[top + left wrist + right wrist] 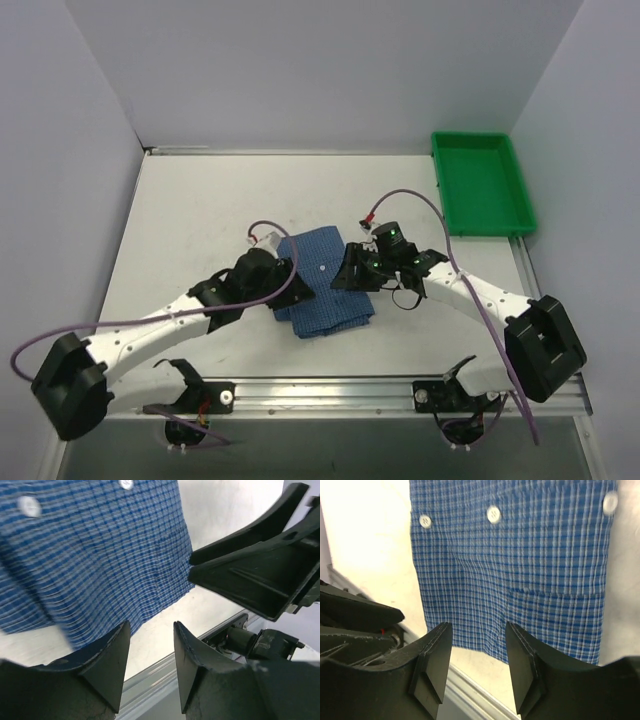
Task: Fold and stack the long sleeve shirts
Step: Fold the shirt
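Observation:
One long sleeve shirt [325,285], blue fine-checked cloth with small white buttons, lies folded into a compact rectangle in the middle of the table. My left gripper [296,284] hovers at its left edge and my right gripper [352,270] at its right edge. The left wrist view has the shirt [100,555] beyond the left gripper [152,626], whose jaws are open and hold nothing. In the right wrist view the buttoned front of the shirt [520,565] lies past the right gripper [479,626], which is also open and holds nothing.
A green tray [480,182] sits at the back right corner of the table. A metal rail [330,392] runs along the table's near edge. The right gripper's black body [250,575] is close to the left one, across the shirt.

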`<action>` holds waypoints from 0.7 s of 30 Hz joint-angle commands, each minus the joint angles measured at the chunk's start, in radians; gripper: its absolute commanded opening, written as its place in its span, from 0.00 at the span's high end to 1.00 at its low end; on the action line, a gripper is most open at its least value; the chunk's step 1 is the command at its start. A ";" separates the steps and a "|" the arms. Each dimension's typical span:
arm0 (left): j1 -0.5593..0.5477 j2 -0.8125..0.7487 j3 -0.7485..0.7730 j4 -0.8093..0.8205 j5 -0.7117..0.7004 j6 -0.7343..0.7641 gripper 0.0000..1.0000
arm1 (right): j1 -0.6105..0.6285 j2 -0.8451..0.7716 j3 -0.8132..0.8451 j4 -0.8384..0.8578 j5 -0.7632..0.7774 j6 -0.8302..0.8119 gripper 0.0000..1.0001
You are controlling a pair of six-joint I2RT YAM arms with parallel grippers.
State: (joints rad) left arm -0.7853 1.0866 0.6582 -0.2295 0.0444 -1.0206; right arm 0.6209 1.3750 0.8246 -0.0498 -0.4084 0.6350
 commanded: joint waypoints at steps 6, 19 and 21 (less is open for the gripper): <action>-0.063 0.171 -0.125 0.214 0.006 -0.102 0.61 | -0.058 -0.067 -0.220 0.340 -0.210 0.109 0.55; -0.060 0.112 -0.315 0.277 0.043 -0.176 0.66 | -0.142 0.081 -0.414 0.542 -0.283 0.132 0.61; -0.058 0.075 -0.258 0.231 0.022 -0.151 0.59 | -0.142 0.041 -0.355 0.477 -0.287 0.100 0.61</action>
State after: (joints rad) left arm -0.8429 1.2137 0.3439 0.0917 0.0914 -1.2121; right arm 0.4839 1.4506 0.4084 0.4603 -0.6708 0.7761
